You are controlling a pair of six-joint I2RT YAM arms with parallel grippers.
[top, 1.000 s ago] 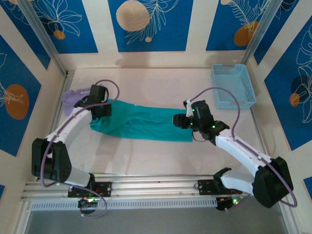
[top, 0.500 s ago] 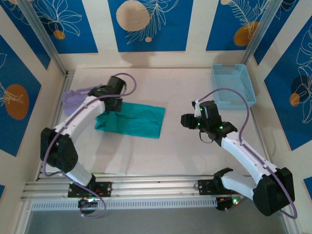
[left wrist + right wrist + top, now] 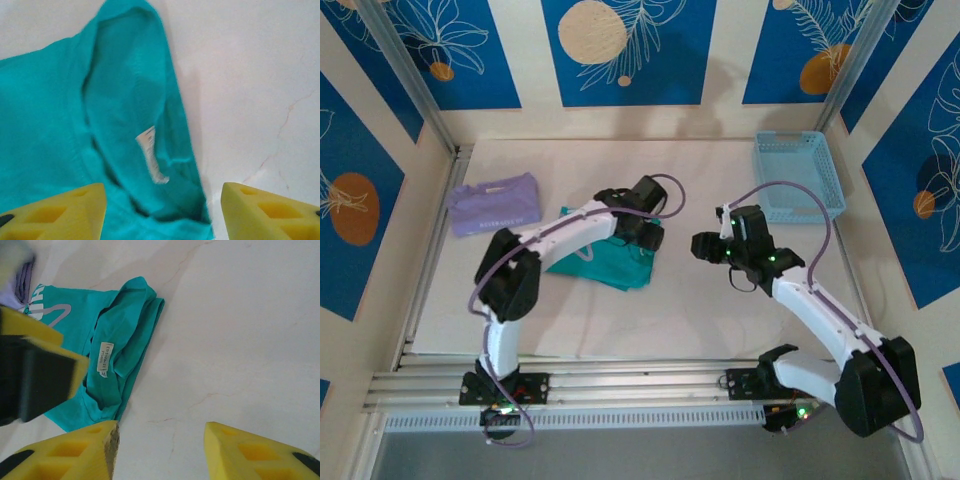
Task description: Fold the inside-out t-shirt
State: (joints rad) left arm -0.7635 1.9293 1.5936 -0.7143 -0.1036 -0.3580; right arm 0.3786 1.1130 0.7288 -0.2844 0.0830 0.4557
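Inside-out t-shirt (image 3: pixel 607 266): folded into a compact, uneven bundle on the table (image 3: pixel 720 320), label (image 3: pixel 103 360) exposed; left gripper (image 3: pixel 162 200) above it, right gripper (image 3: pixel 160 440) beside it, both spread and empty; squaring-up probably remains.

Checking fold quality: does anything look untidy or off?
The teal t-shirt lies in a loose, uneven fold: its top layer is bunched, edges not lined up, and a white label shows on the outside. Nothing looks spilled or damaged.
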